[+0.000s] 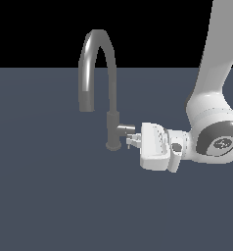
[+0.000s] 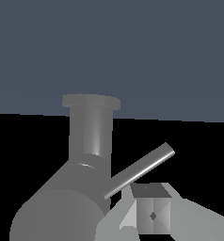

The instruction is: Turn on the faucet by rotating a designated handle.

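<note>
Jaws: the gripper point(image 1: 132, 141) lay horizontal, its fingertips pointed at the faucet's column. The gap between the jaws looked narrow, but I could not tell whether they held anything or only stood close.
Contact: in the wrist view one fingertip point(image 2: 151, 214) sat just beside the thin pin of the handle point(image 2: 141, 170), probably so that a sideways push could turn it.
Handle: the handle point(image 1: 124, 129) was a stubby cylinder that jutted from the column toward the exterior view's right, low on the faucet, directly facing the gripper.
Faucet: the gooseneck faucet point(image 1: 111, 98) stood upright on the counter point(image 1: 50, 196), with its spout arched toward the exterior view's left, away from the arm.
Arm: it came down from the exterior view's right, I judged in order to reach the handle from its open side.
</note>
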Controlling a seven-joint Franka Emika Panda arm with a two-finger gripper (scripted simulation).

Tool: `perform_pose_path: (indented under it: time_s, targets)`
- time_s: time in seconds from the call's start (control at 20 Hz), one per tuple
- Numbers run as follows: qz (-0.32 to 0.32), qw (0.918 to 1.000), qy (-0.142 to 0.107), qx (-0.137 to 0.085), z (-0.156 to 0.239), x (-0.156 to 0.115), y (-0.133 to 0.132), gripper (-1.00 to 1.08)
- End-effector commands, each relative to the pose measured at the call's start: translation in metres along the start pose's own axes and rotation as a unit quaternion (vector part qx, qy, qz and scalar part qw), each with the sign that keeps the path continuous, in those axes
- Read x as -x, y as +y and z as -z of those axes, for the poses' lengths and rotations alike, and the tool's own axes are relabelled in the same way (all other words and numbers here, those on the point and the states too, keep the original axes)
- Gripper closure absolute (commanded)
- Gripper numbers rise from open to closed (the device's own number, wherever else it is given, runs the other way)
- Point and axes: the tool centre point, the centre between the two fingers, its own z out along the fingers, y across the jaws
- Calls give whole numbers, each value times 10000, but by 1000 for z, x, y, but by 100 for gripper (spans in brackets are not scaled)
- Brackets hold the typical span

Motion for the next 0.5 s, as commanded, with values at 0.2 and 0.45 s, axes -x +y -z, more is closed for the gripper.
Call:
perform_pose_path:
  time_s: [0.2,0.45]
  targets:
    - [29,10000,3,-16,3,-7,-6,108]
    - [-67,10000,32,-25,2,-26,-12,108]
